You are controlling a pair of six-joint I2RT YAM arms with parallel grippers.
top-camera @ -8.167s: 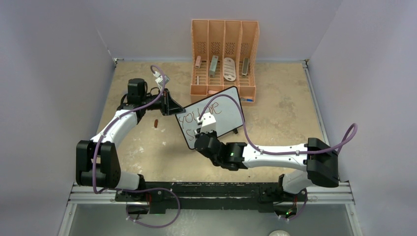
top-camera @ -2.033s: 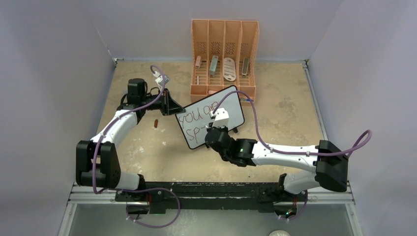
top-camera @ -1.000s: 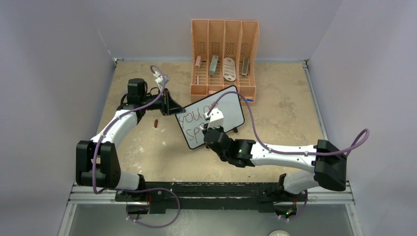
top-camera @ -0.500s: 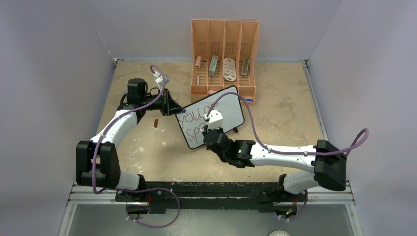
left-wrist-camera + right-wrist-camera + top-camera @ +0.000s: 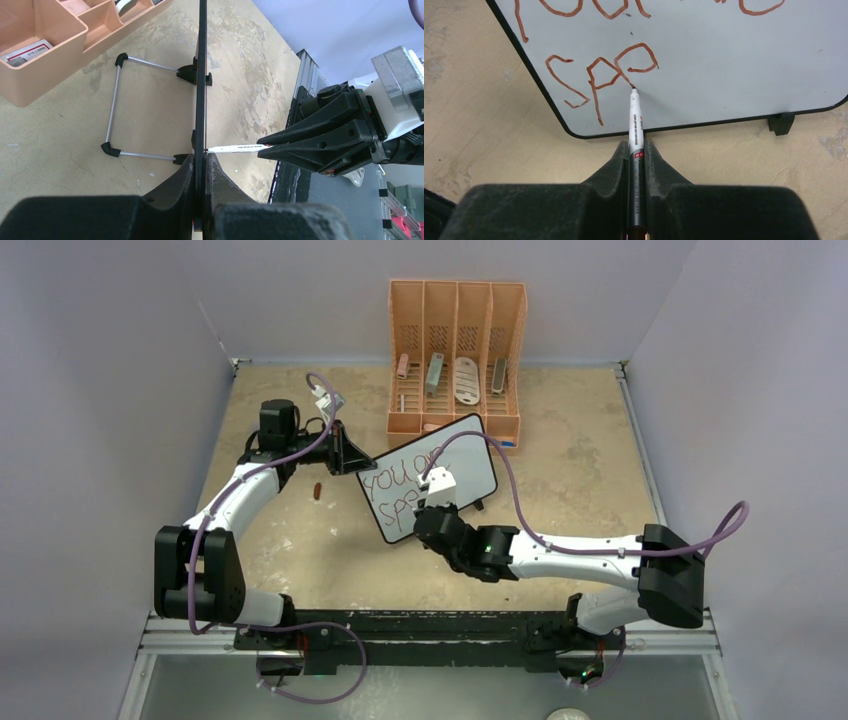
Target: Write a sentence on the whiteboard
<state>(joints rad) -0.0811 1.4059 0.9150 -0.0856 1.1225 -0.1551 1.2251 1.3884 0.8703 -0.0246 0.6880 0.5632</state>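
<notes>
Just behind the whiteboard (image 5: pixel 466 466) stands an orange organizer (image 5: pixel 457 300); left tool (image 5: pixel 200 161) pinches the whiteboard, right tool (image 5: pixel 636 151) a marker (image 5: pixel 635 120)

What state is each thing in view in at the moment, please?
whiteboard: standing on its wire stand, one edge clamped.
sentence: unfinished; the second line reads only "spe".
marker: uncapped, tip against the whiteboard.
left end effector: shut on the whiteboard.
right end effector: shut on the marker.
orange organizer: upright, items in its compartments.
</notes>
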